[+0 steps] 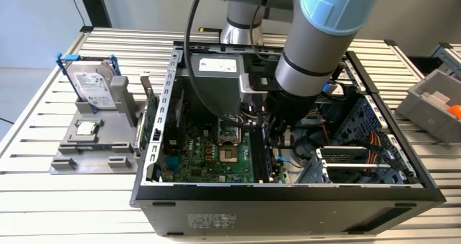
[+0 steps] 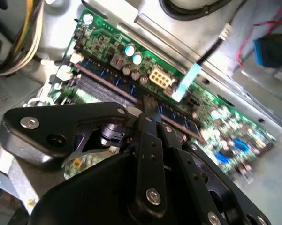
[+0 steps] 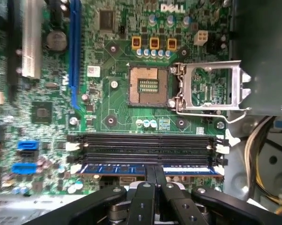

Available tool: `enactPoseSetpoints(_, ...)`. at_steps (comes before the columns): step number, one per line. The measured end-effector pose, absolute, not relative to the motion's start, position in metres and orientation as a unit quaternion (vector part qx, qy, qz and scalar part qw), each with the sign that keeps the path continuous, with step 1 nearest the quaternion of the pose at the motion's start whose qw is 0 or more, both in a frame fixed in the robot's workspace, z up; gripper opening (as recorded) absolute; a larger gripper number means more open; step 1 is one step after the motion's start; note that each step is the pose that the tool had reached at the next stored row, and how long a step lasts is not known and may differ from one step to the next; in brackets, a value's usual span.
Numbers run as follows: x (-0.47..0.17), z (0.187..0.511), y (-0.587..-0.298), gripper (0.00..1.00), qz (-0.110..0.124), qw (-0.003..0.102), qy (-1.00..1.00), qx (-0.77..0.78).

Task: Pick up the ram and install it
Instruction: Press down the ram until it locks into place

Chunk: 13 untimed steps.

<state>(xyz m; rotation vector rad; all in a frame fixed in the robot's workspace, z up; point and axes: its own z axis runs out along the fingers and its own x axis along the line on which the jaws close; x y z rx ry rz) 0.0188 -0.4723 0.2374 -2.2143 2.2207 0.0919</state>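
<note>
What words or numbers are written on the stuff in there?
Hard drive label: too small to read.
Power supply label: too small to read.
Case sticker: too small to read.
Motherboard white print: mostly blurred; a brand mark at its edge, not quoted.

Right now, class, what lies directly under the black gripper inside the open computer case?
The thin blue-green ram stick stands edge-up in the nearest black memory slot of the green motherboard, beneath the gripper. Its middle is covered by the fingers.

End effector [image 3: 156, 176] pressing on ram [image 3: 150, 169] in motherboard slot [image 3: 148, 145]
</note>
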Motion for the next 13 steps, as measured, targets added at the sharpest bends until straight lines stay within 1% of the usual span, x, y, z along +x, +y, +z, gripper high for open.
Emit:
enactPoseSetpoints(9, 0.019, 0.278, -0.472, 0.00, 0.029, 0.002, 0.708, -0.706)
enactPoseSetpoints(10, 0.019, 0.287, -0.472, 0.00, 0.029, 0.002, 0.708, -0.706)
enactPoseSetpoints(13, 0.019, 0.296, -0.472, 0.00, 0.029, 0.002, 0.708, -0.706)
